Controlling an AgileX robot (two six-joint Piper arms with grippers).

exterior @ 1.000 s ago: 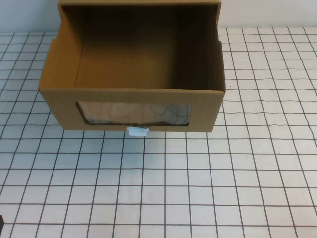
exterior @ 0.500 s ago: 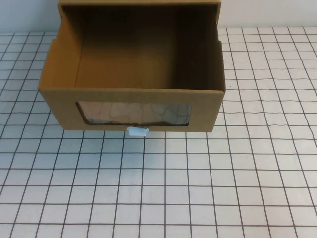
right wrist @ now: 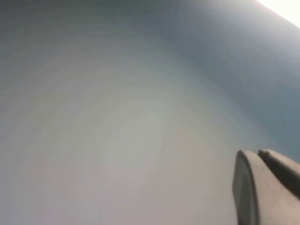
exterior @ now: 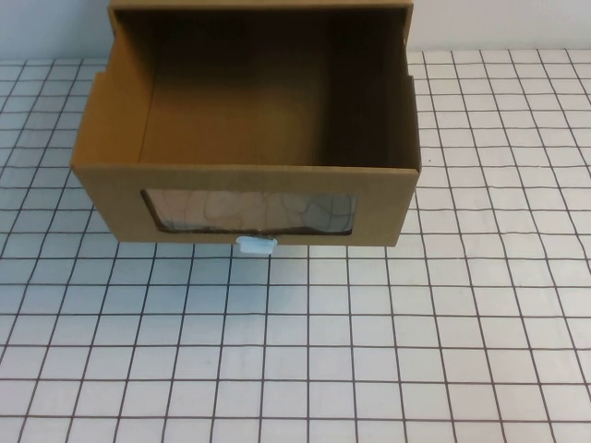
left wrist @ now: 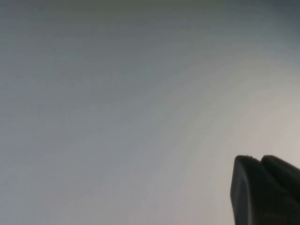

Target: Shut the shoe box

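The shoe box (exterior: 111,198) is a brown cardboard drawer pulled out toward me at the far middle of the table. Its open top shows an empty inside. The front panel has a wide clear window (exterior: 249,210) with a small white pull tab (exterior: 256,245) just below it. Neither gripper shows in the high view. My left gripper (left wrist: 259,159) shows in the left wrist view against a blank pale surface, fingers together, holding nothing. My right gripper (right wrist: 256,153) shows in the right wrist view the same way, fingers together and empty.
The table (exterior: 369,351) is white with a black grid. The box's outer sleeve (exterior: 259,7) stands at the back edge against a pale wall.
A small dark part at the bottom left corner of the high view one second ago has gone out of view. The box has not moved.
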